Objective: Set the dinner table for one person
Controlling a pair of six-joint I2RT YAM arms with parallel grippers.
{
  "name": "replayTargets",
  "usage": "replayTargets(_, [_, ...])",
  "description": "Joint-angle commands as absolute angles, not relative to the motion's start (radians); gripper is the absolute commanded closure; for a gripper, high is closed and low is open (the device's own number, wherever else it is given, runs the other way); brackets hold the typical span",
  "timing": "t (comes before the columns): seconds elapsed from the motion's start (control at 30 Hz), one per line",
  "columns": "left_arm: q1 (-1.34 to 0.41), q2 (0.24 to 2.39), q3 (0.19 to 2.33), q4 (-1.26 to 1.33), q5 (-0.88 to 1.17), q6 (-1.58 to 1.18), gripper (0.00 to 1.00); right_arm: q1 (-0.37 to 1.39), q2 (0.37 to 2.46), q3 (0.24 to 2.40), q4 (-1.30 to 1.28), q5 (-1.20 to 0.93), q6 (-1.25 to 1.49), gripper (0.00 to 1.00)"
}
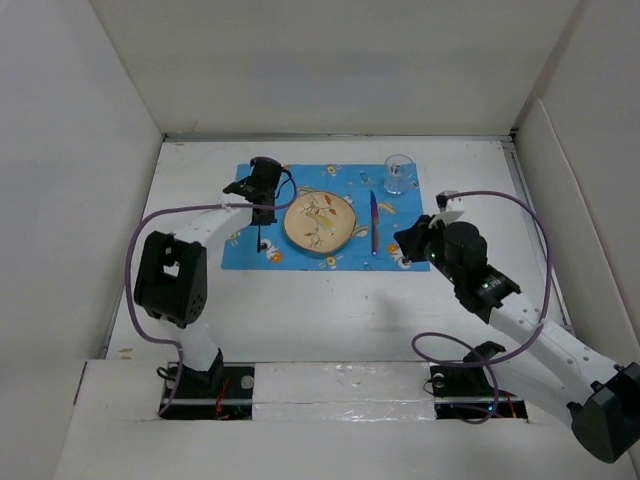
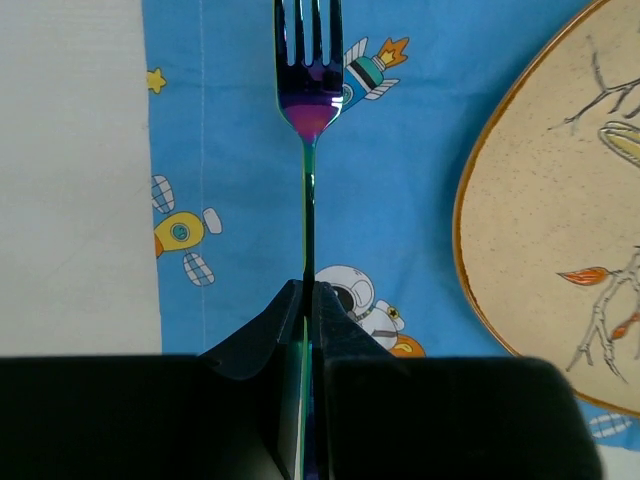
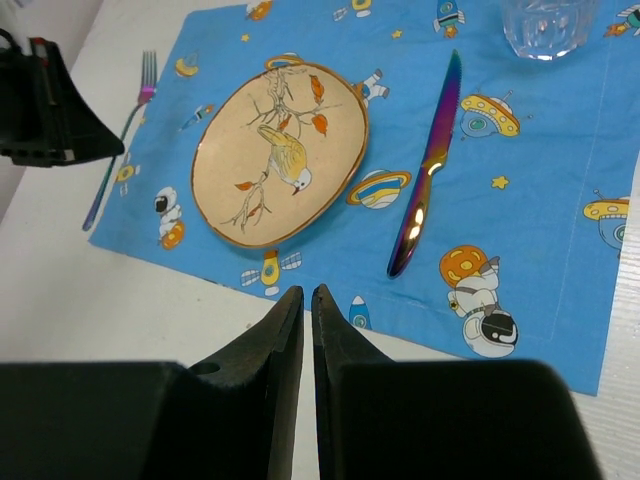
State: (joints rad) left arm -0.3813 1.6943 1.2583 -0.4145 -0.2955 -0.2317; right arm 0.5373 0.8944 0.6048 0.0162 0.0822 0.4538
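While the left gripper (image 2: 308, 288) pinches the handle of the fork (image 2: 309, 110) held above the mat (image 2: 400, 200) beside the plate (image 2: 540, 220), toward the far edge of the table (image 1: 330, 310), the right gripper (image 3: 307, 292) hovers nearly closed and empty just off the mat's near edge, by the knife (image 3: 430, 160).

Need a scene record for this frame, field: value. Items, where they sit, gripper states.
table: white, blue placemat on it
plate: middle of placemat
fork: left of plate, handle between left gripper's fingers
knife: right of plate, flat on placemat
glass: upright, far right corner of placemat
left gripper: shut on fork
right gripper: shut, empty, by placemat's near edge
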Motion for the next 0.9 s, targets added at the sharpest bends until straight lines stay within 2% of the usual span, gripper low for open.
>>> replayTargets(0.0, [-0.382,1.732,1.308,-0.377,-0.302,-0.181,1.0,0.541,0.884,0.603,0.063,0.083,0.431,0.87])
replayTargets(0.33, [-0.382,1.861,1.312,-0.301,-0.374,-0.202,1.0,0.541,0.904,0.604,0.066,0.066,0.434,0.86])
replayTargets(0.87, [-0.382,1.865,1.246,-0.15,-0.387,-0.198,1.0,0.541,0.933,0.614,0.066,0.077,0.437,0.86])
